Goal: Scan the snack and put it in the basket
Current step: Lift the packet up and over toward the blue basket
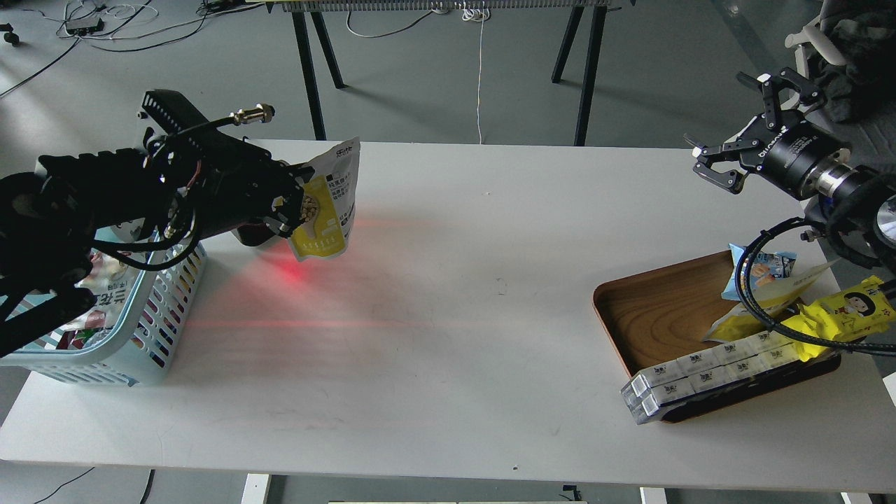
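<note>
My left gripper (297, 201) is shut on the snack (329, 203), a yellow pouch with a white top and a round nut picture. It holds the pouch upright above the table's back left, just right of the basket. The light blue basket (157, 308) with slotted sides stands at the left edge, mostly behind my left arm, with other packets inside. Red scanner light falls on the table below the pouch. My right gripper (742, 136) is open and empty, raised above the table's back right corner.
A black scanner (253, 234) sits behind the pouch, mostly hidden by my left arm. A brown wooden tray (651, 308) at the right holds a blue packet (759, 269), a bright yellow wrapper (843, 311) and white boxes (700, 374).
</note>
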### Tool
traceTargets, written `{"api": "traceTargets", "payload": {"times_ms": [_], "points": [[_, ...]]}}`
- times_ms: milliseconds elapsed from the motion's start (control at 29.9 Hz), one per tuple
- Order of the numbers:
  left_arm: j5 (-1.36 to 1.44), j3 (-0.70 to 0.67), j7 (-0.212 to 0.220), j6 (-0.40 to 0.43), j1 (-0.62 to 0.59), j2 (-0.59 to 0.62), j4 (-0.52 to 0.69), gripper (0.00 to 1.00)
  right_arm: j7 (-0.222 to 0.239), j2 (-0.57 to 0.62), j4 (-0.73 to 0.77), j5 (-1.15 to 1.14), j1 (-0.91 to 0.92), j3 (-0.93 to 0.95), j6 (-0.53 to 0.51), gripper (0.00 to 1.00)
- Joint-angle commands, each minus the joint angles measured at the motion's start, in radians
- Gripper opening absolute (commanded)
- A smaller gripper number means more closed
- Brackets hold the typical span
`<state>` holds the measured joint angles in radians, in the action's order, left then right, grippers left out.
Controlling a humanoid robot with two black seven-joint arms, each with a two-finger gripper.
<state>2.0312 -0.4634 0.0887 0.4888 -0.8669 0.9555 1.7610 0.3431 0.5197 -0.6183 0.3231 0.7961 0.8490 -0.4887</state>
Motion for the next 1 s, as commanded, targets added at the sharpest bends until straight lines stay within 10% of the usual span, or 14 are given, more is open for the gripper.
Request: {"api": "traceTargets", "payload": {"times_ms": [0, 367, 968], "points": [[0.0, 0.0, 0.0, 0.0, 0.0, 0.002, 0.0, 0.0, 0.002, 0.0, -0.001, -0.001, -0.001, -0.001, 0.0, 1.0], [-0.008, -0.098, -0.024, 0.0, -0.017, 0.06, 0.0, 0.0, 0.004, 0.0, -0.001, -0.003, -0.001, -0.001, 0.0, 1.0], [-0.147, -0.396, -0.231, 0.0, -0.012, 0.452, -0.057, 0.0, 0.004, -0.001, -0.001, -0.003, 0.002, 0.001, 0.0, 1.0]]}}
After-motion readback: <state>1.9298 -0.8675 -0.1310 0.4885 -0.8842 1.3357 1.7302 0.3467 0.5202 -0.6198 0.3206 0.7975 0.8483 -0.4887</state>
